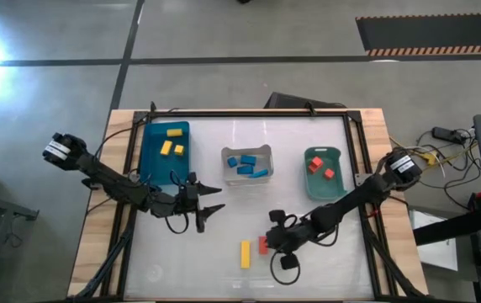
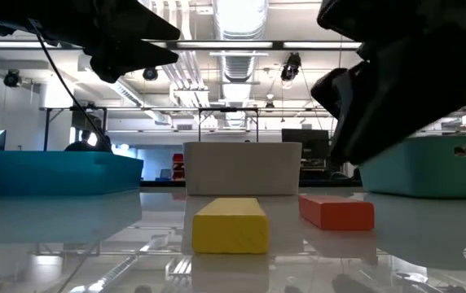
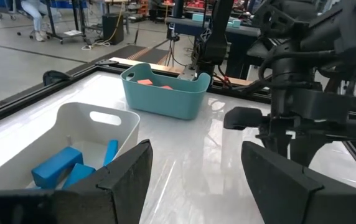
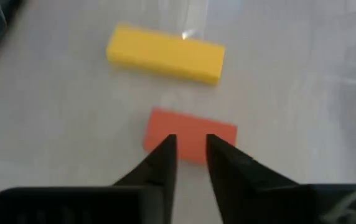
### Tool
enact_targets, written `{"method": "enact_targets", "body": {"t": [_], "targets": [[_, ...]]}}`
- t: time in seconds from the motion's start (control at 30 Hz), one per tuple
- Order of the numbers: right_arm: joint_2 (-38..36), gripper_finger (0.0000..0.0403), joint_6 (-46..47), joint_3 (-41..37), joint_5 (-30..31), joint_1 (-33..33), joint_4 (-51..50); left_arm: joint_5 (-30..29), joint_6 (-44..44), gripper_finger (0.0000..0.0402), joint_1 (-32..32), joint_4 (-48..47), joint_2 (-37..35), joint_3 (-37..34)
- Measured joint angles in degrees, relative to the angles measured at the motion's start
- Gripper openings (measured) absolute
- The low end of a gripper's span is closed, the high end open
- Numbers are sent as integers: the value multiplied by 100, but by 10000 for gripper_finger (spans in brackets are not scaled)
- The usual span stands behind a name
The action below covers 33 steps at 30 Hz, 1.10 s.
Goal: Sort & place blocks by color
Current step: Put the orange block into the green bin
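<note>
Right gripper (image 4: 190,152), fingers narrowly parted, is poised over the red block (image 4: 190,134) at lower centre — wider opening is needed. Left gripper (image 1: 207,202) is held open, waiting.

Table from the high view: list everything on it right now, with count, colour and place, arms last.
yellow blocks: three, yellow, inside the blue bin
blue bin: one, blue, left part of the table
blue blocks: about four, blue, inside the clear bin
clear bin: one, whitish, middle of the table
red blocks: two, red, inside the green bin
green bin: one, teal green, right part of the table
loose yellow block: one, yellow bar, bare table near the front edge
loose red block: one, red, beside the yellow bar
left end effector: open, empty, just in front of the blue bin
right end effector: fingers slightly apart, at the loose red block
</note>
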Motion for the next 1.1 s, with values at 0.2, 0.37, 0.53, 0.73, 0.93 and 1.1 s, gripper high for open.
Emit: {"method": "enact_targets", "body": {"t": [0.2,0.37,0.53,0.73,0.93,1.1], "targets": [[228,171,-1359,485,20,10,-651,0,2,231,0,-3,0,2],[494,236,-2417,879,56,-17,-759,0,2,231,0,-1,0,2],[683,262,-3249,1511,-142,-29,-2028,0,4,231,0,-3,0,2],[917,251,-3963,2021,-335,-93,-2726,0,4,231,0,-3,0,2],[1269,238,-4577,2381,-346,-158,-2821,-1,7,231,0,-3,0,2],[1517,235,-5129,2601,-443,-197,-3303,-1,7,231,0,-2,0,2]]}}
